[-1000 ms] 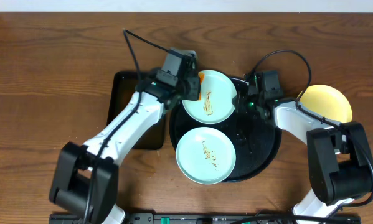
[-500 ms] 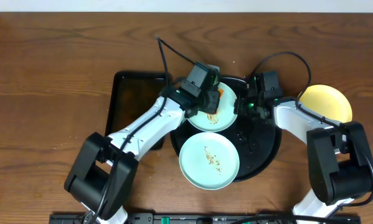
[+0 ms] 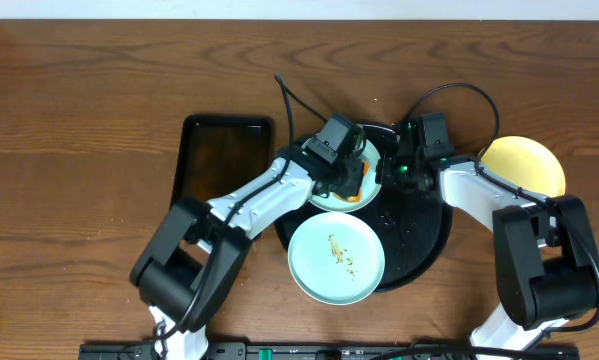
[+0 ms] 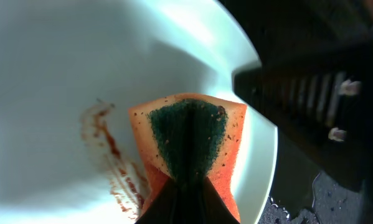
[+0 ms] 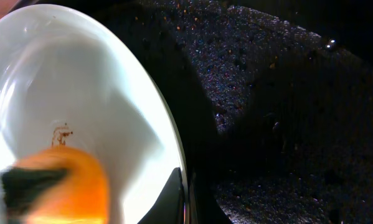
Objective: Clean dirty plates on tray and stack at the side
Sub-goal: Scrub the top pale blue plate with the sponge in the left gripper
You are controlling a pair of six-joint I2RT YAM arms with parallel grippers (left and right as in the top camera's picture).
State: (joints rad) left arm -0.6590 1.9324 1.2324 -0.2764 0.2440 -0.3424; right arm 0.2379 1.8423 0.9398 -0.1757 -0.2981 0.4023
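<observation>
Two mint-blue plates sit on the round black tray (image 3: 424, 240). The far plate (image 3: 371, 165) is mostly under my left arm; its brown smear (image 4: 108, 158) shows in the left wrist view. My left gripper (image 3: 351, 185) is shut on an orange sponge with a green scouring face (image 4: 189, 140) pressed on that plate. My right gripper (image 3: 387, 172) is shut on the same plate's right rim (image 5: 185, 193). The near plate (image 3: 336, 257) has brown smears at its centre. A pale yellow plate (image 3: 524, 167) lies on the wooden tabletop (image 3: 89, 120) to the right.
A dark rectangular tray (image 3: 214, 165) lies left of the round tray. The black tray's surface is wet and speckled (image 5: 286, 112). Cables arch over the far side of the tray (image 3: 459, 95).
My left gripper has moved right and nearer with the sponge, from the far plate's left rim across its centre. The right gripper has held still on the rim.
</observation>
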